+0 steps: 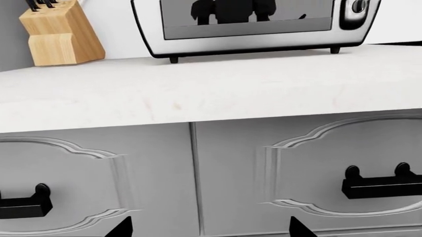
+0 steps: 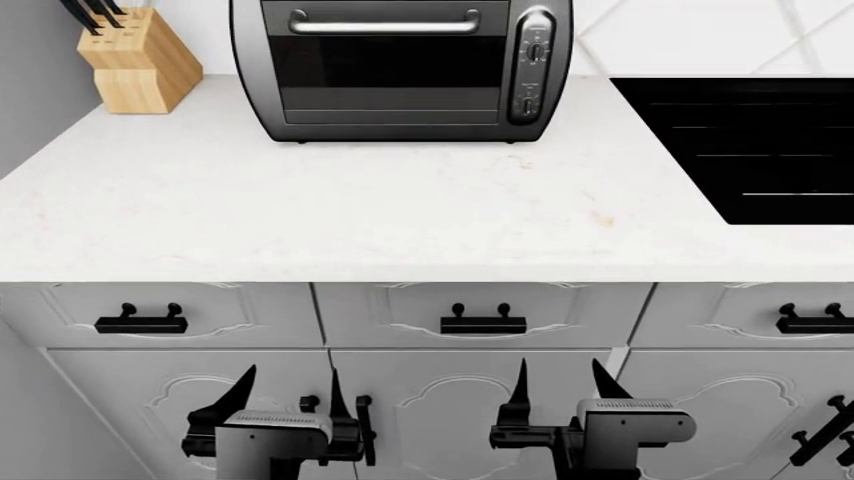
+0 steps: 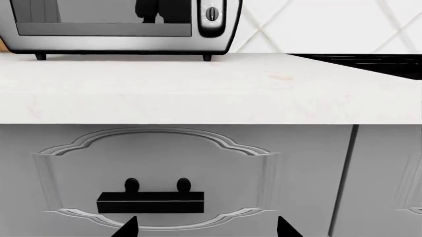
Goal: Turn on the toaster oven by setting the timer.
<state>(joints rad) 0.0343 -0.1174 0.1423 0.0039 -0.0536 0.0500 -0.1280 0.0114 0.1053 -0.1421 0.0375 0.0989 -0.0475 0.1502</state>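
Observation:
The toaster oven stands at the back of the white counter, a dark-grey rounded box with a glass door and a silver bar handle. Its oval panel is on its right side; the timer is the lower of the two dials. The oven's lower part also shows in the left wrist view and the right wrist view, where one dial shows. My left gripper and right gripper are open and empty, low in front of the cabinet drawers, well short of the oven.
A wooden knife block stands at the counter's back left. A flat black cooktop lies at the right. White drawers with black handles run below the counter edge.

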